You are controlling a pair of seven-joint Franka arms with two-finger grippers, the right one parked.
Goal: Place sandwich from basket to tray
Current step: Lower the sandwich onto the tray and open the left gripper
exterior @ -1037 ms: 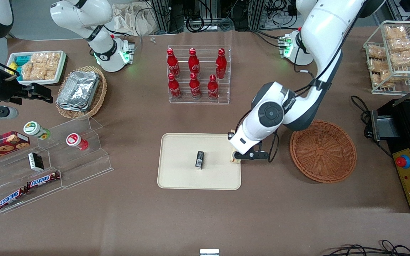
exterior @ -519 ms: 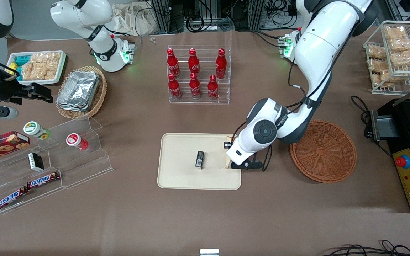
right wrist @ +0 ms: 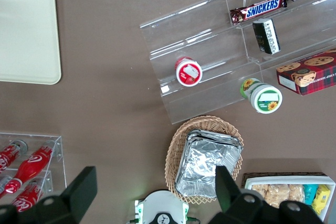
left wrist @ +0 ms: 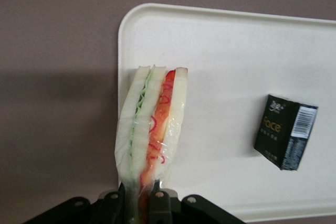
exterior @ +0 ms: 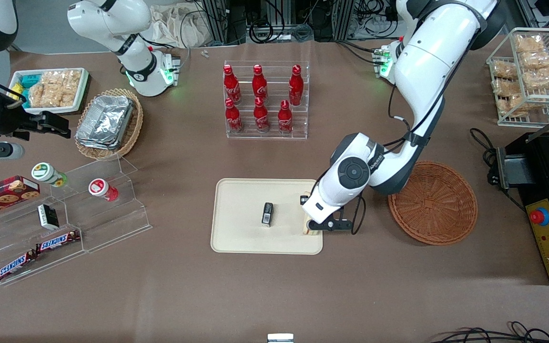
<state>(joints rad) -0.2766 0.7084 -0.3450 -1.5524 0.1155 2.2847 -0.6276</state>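
Working arm (exterior: pixel 427 57): glossy white rounded shells, dark grey to black bands at the joints. Round dark grey cap with concentric rings on the wrist joint (exterior: pixel 353 172). Small white lettering on the dark band just beside that cap, too small to read. Thin black cables run along the outside of the forearm and loop under the wrist. Base (exterior: pixel 389 64) shows a green light and sits at the table edge farthest from the front camera.

Gripper (left wrist: pixel 140 207): matte black body, flat black finger mounts with small round screw holes. White block with a small black box fixed above it.
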